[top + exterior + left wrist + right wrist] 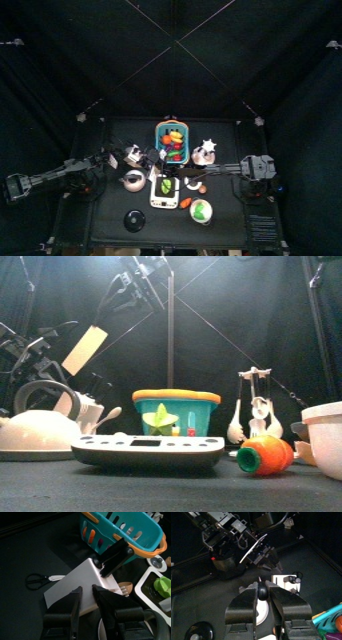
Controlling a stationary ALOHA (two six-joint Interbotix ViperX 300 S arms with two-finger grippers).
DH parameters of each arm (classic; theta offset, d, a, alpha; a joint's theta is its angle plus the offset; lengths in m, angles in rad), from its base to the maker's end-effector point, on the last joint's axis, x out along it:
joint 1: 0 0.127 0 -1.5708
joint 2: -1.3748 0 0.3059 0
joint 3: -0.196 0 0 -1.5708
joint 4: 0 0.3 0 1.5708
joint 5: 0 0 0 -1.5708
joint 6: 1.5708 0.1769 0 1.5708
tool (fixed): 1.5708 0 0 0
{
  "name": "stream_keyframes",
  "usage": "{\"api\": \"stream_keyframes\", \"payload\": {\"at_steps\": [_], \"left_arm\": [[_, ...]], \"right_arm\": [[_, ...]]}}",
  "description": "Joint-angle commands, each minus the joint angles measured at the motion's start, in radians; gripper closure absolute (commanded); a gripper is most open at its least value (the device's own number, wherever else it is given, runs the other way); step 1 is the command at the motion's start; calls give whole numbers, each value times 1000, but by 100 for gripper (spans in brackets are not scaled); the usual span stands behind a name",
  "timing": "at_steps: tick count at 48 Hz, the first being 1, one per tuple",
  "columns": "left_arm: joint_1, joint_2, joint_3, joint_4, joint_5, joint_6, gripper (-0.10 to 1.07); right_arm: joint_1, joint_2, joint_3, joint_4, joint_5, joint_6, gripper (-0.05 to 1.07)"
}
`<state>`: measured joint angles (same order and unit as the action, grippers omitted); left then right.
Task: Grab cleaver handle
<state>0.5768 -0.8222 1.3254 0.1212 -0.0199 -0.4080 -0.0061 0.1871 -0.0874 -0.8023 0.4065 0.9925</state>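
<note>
Black handle point(115, 556) of the cleaver point(87, 351) is aloft over the left side of the table point(160, 491), left of the basket point(175, 399). It is held in the right fingers, beyond the pale blade. Left end effector point(85, 594) pinches the blade near its end. Right end effector point(264, 587) is closed on the cleaver's handle. To do it well, I judge: line the jaws across the handle's thickness, close at mid-handle, stay clear of the blade and the left fingers, and free the blade only once the grip is firm. Count: one cleaver, one basket, one kettle point(38, 431), one scale point(147, 451), one pair of scissors point(37, 580), two end effectors.
</note>
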Motion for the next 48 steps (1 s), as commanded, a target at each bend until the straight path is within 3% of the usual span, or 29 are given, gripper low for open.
{"api": "stream_keyframes", "payload": {"at_steps": [1,16,34,48], "left_arm": [[-2,-17,-26,9,-9,2,29],[-12,-129,-38,29,-9,2,29],[-115,-195,-61,77,-9,3,29],[-183,-195,-71,97,-52,5,29]], "right_arm": [[-2,-58,5,-2,-21,2,51],[-11,-124,98,-2,-127,2,51],[-86,-247,293,49,-385,2,51],[-115,-304,379,54,-408,-6,51]]}}
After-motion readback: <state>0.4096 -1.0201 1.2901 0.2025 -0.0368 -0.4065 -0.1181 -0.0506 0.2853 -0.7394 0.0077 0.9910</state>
